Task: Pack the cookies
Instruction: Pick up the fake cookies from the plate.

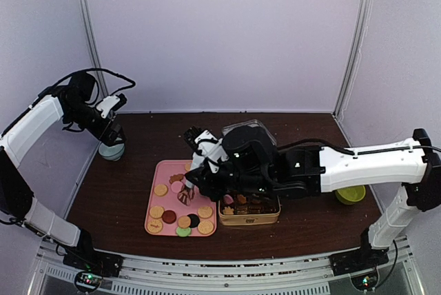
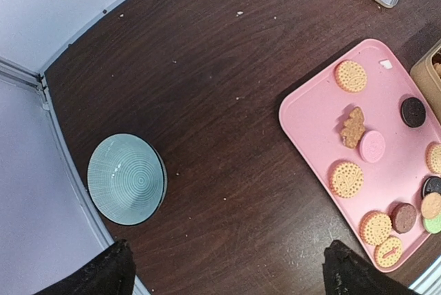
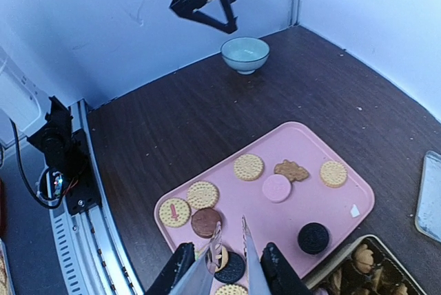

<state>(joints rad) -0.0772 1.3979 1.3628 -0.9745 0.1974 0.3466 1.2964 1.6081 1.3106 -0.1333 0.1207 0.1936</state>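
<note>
Several cookies, tan, pink, brown and black, lie on a pink tray; the left wrist view shows them too. My right gripper is shut on metal tongs just over the tray's near end. The tong tips stand slightly apart above a tan cookie and a black one, with nothing clearly between them. From above, the tongs hang over the tray. A gold tin beside the tray holds more cookies. My left gripper is open and empty, raised at the far left.
A teal bowl sits under the left gripper near the left wall. A yellow-green bowl stands at the right. A clear lid lies behind the tin. White walls close in the table at the back and sides.
</note>
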